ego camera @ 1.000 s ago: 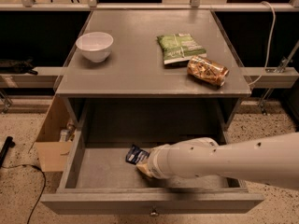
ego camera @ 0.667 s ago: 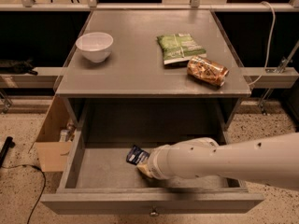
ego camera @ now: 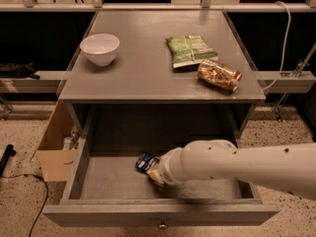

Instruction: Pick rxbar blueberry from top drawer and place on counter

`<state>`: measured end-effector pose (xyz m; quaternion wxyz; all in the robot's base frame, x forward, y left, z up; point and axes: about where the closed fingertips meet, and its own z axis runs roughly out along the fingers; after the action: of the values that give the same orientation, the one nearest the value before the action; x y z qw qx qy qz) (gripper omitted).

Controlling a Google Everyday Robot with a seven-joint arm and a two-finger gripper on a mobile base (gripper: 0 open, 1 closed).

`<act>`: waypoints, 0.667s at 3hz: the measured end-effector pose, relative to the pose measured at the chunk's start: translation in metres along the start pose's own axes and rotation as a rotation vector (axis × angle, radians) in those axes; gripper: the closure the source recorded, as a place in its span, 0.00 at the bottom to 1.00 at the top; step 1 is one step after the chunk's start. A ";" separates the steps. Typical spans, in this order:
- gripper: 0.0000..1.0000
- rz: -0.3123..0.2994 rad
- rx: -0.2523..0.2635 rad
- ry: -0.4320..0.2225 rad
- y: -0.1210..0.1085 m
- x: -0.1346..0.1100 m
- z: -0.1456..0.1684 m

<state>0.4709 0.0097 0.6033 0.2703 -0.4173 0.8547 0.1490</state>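
Note:
The top drawer (ego camera: 163, 215) is pulled open below the counter (ego camera: 148, 68). A small dark navy-blue rxbar blueberry (ego camera: 145, 162) is held in my gripper, being lifted off the drawer floor, left of centre. My white arm reaches in from the right, and my gripper (ego camera: 155, 175) is low in the drawer, closed on the bar's near right end. The wrist hides most of the gripper and part of the bar.
On the counter stand a white bowl (ego camera: 100, 48) at the left, a green snack bag (ego camera: 190, 50) and a shiny orange-brown can lying on its side at the right. An open cardboard box (ego camera: 57, 149) sits on the floor to the left of the drawer.

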 end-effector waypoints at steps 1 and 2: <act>1.00 0.006 -0.044 -0.038 -0.022 -0.021 -0.036; 1.00 -0.009 -0.071 -0.048 -0.045 -0.032 -0.077</act>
<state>0.4967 -0.0344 0.6827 0.2765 -0.4266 0.8404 0.1879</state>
